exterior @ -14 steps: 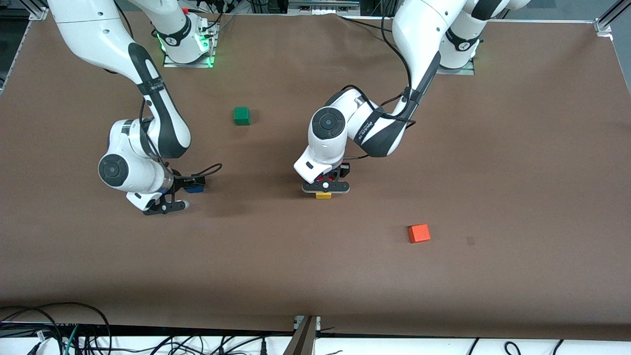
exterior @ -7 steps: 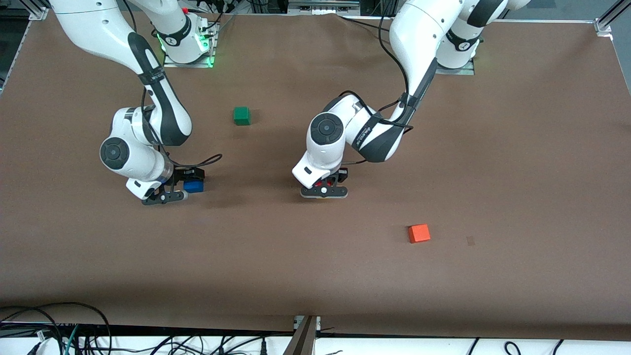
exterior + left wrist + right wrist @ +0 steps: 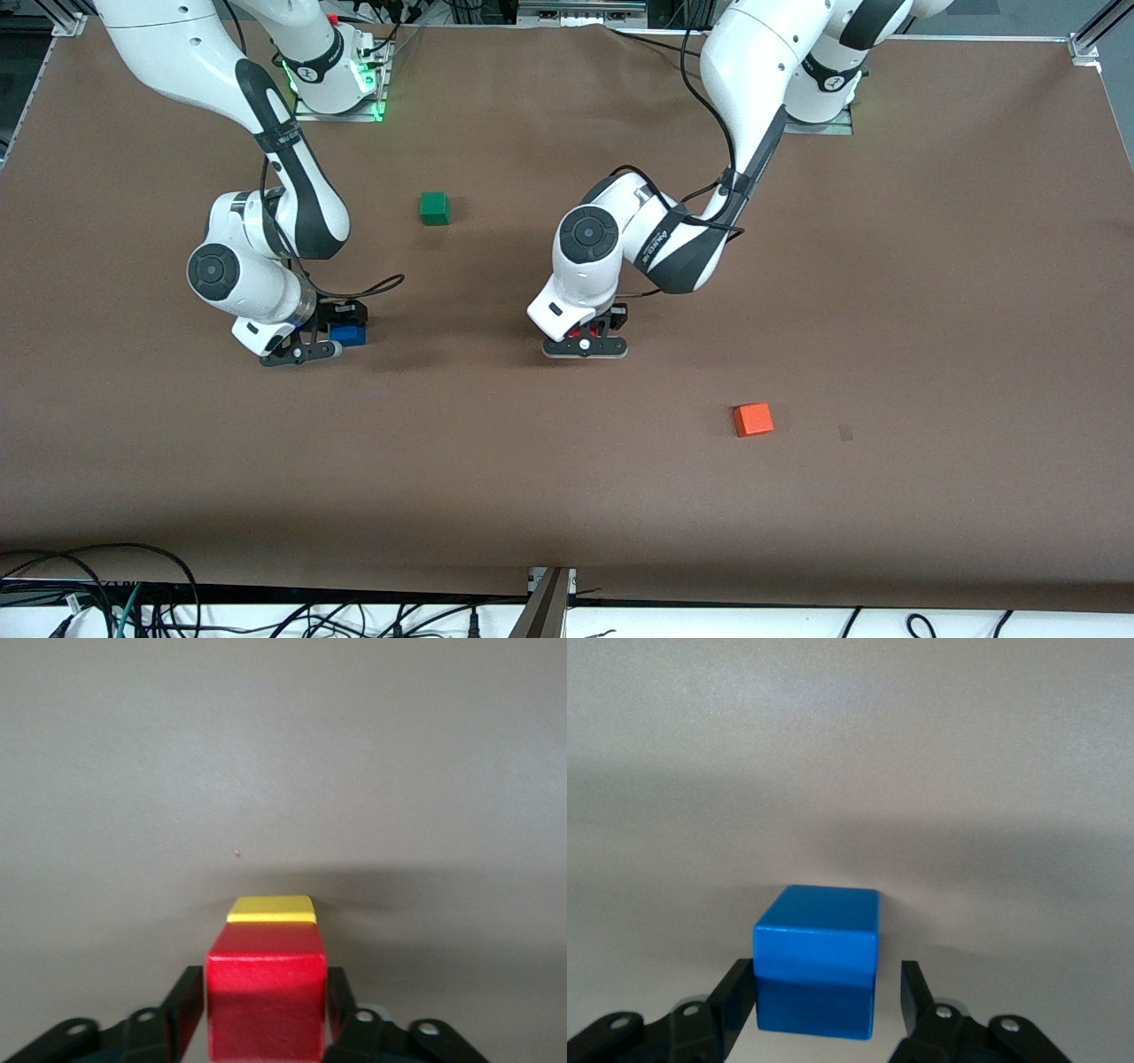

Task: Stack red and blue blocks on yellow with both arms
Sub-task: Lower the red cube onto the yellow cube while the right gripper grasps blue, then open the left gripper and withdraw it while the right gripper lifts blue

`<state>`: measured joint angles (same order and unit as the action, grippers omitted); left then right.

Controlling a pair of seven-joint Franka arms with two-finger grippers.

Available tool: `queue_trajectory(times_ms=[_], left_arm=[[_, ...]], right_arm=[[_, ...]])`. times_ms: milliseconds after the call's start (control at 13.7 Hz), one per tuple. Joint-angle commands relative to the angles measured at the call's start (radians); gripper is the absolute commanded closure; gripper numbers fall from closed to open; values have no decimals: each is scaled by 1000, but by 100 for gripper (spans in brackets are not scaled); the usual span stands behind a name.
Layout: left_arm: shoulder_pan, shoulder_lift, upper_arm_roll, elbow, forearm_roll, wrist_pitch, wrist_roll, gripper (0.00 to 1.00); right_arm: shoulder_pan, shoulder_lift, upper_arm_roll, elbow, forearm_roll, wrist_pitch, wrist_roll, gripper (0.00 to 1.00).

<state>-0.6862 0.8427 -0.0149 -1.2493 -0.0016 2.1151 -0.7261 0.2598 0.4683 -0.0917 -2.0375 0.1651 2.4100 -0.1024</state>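
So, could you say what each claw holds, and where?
Right claw brackets the blue block, a gap showing: unheld. Left claw, flanking red block: unclear.

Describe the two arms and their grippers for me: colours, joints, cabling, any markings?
Both arms, left arm and right arm, are glossy white with round dark grey joint caps and dark grey bands with small white lettering along the forearms. Thin black cables loop down to each wrist. The left gripper and right gripper are black with two flat fingers. A green light glows at the right arm's base.
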Motion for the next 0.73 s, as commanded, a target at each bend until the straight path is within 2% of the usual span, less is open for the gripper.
queue_trajectory(times_ms=[0, 146, 365, 583, 656], left_arm=[[-12, 16, 23, 50, 15, -27, -12, 0], [0, 13, 23, 100, 8, -93, -12, 0], [71, -5, 21, 203, 8, -255, 1, 0], [173, -58, 15, 209, 9, -371, 167, 0], [218, -101, 16, 209, 5, -409, 216, 0]], right_arm=[[6, -3, 0, -21, 16, 29, 4, 37], [6, -13, 0, -9, 14, 21, 0, 46], [7, -42, 0, 57, 11, -64, 0, 48], [7, -45, -2, 193, 4, -224, 3, 51], [7, -45, -2, 232, -1, -267, 3, 56]])
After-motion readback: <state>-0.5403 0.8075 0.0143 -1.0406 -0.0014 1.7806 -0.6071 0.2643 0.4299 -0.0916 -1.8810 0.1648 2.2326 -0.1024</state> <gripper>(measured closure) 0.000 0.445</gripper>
